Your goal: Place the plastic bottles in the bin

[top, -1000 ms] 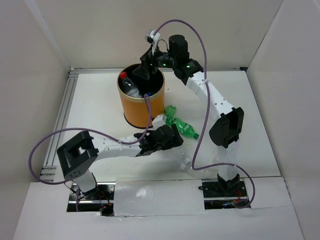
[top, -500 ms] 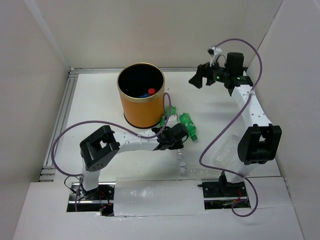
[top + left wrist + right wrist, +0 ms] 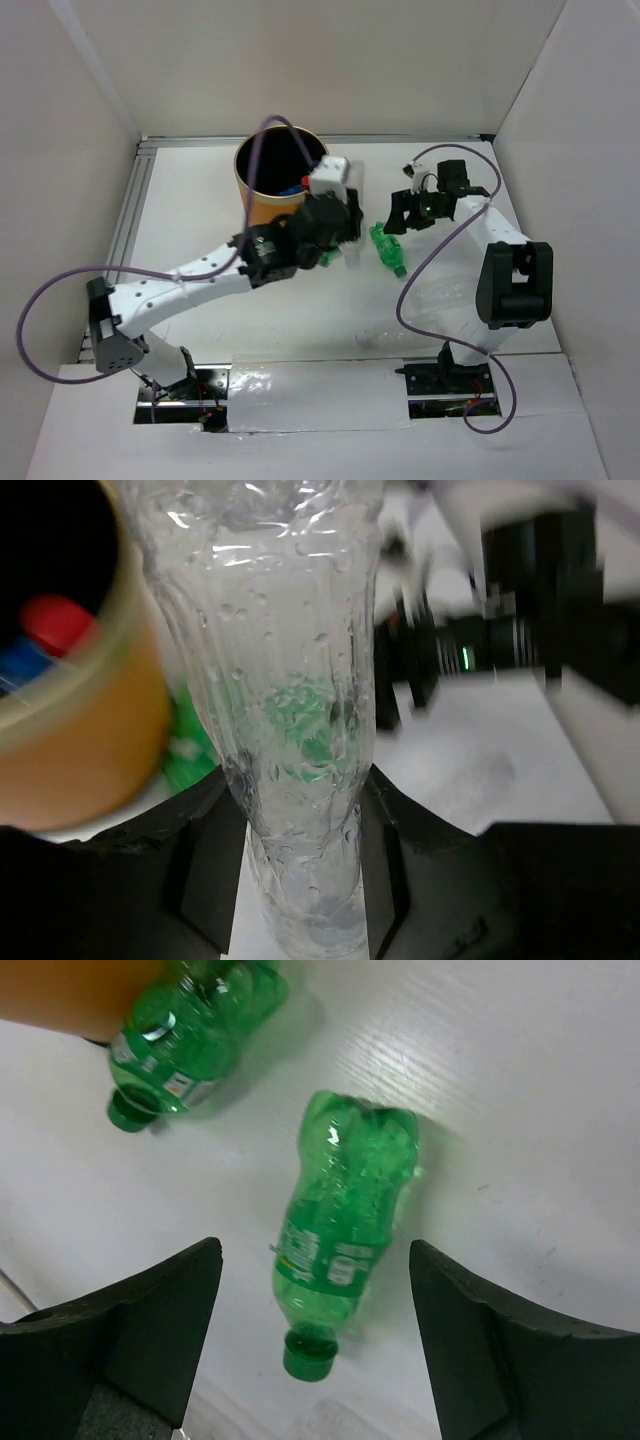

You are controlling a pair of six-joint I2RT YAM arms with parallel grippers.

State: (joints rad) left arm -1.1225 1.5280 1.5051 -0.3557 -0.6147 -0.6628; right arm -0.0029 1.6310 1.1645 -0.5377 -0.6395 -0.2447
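My left gripper (image 3: 298, 785) is shut on a clear plastic bottle (image 3: 290, 660), its fingers pressing both sides near one end. It is raised just right of the bin (image 3: 257, 208), an orange can with a gold rim (image 3: 120, 650). Inside the bin lie a red cap (image 3: 55, 620) and a blue label (image 3: 291, 187). My right gripper (image 3: 399, 216) hangs open over a green bottle (image 3: 345, 1225) that lies on the table with its cap toward the camera. That bottle (image 3: 388, 248) sits between the spread fingers, untouched. A second green bottle (image 3: 190, 1035) lies against the bin's foot.
Faint clear bottles (image 3: 440, 298) lie on the white table near the right arm's base and near the front edge (image 3: 370, 340). White walls enclose the table. A metal rail (image 3: 125, 240) runs along the left side. Purple cables loop from both arms.
The left arm closed on the clear bottle on the table and lifted it up beside the bin. The right arm swung from the back right down over the green bottle.
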